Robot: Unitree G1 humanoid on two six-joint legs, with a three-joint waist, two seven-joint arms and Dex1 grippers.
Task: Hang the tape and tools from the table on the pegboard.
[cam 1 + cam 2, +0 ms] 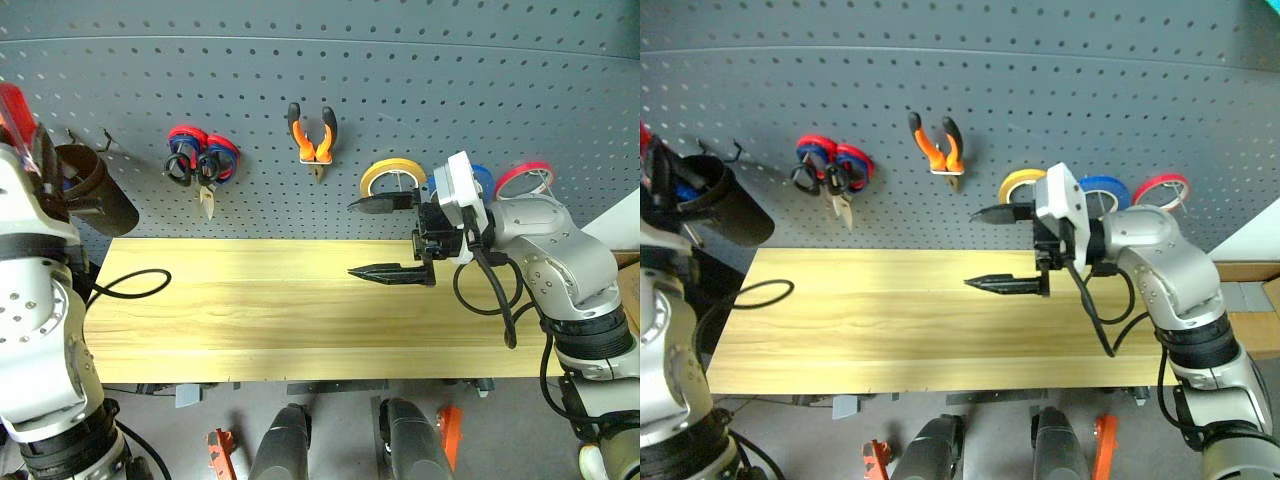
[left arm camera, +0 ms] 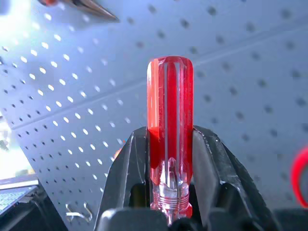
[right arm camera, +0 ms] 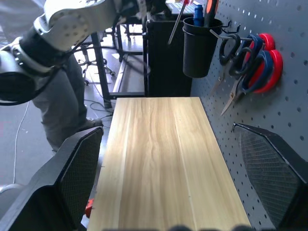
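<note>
Jaws: left gripper [image 2: 169, 144] clenched on the screwdriver [image 2: 170, 120]; right gripper [image 1: 385, 237] released.
The right one hovers over the table [image 1: 250, 320] near the pegboard [image 1: 400, 80].

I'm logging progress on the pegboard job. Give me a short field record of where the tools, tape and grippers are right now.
left gripper: shut on the translucent red-handled screwdriver, raised before the dark grey pegboard
right gripper: open, empty, over the light wooden table
orange-and-black-handled pliers: hung on pegboard
black-handled scissors: hung beside red-and-blue-handled scissors
blue tape roll: on pegboard between yellow roll and red roll
</note>
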